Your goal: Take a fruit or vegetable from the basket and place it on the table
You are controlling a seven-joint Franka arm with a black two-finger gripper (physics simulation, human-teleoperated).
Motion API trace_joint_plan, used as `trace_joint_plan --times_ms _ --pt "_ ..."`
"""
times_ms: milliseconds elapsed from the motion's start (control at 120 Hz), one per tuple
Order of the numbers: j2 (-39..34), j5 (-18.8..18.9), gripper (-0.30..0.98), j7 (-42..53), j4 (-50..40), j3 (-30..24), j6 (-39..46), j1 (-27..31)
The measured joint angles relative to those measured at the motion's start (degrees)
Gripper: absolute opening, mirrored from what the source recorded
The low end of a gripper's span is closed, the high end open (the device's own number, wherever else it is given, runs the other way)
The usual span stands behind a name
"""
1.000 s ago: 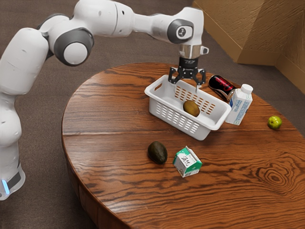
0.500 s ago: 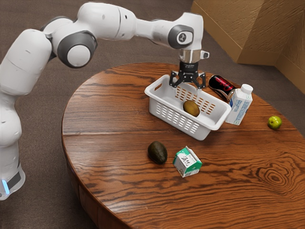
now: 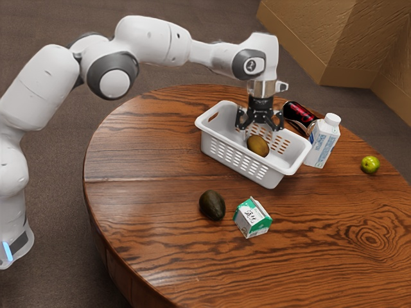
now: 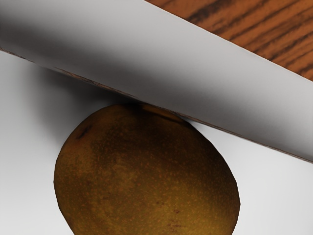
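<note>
My gripper (image 3: 262, 132) is low over the white basket (image 3: 217, 146), its fingers spread apart on either side above the brown-yellow fruit (image 3: 258, 147). That fruit, mango-like, lies on the basket's floor, partly behind the near wall's rim in the exterior view. From the wrist view the fruit (image 4: 146, 176) appears large beneath the hand, close beside one pale basket wall (image 4: 161, 63). Beyond that wall is the wooden table (image 4: 279, 29). Whether a fingertip touches the fruit cannot be made out.
On the round table (image 3: 148, 173) lie a dark avocado (image 3: 212, 205) and a green-white carton (image 3: 252, 218) nearer the camera. A dark red can (image 3: 298, 114) and a white bottle (image 3: 322, 141) stand close to the basket; a green apple (image 3: 370, 165) is toward the exterior view's right.
My hand has come down toward the basket and shifted slightly toward the exterior view's right, now nearer the fruit. Basket and fruit have stayed put.
</note>
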Motion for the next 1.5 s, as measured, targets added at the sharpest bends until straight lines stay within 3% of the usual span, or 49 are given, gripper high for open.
trace_joint_plan --times_ms 658,825,1000,1342,1500 --pt "4.14 -0.55 0.69 5.7 0.15 -0.81 4.01 0.36" --pt "4.3 -1.07 0.59 8.05 0.16 -0.57 4.17 0.4" --pt "3.76 -1.08 0.36 7.21 -0.35 0.08 4.62 -0.05" --pt "3.87 -1.15 0.22 5.3 -0.47 0.08 4.35 -0.3" --pt "2.33 -1.7 0.38 3.24 -0.74 0.21 4.85 -1.11"
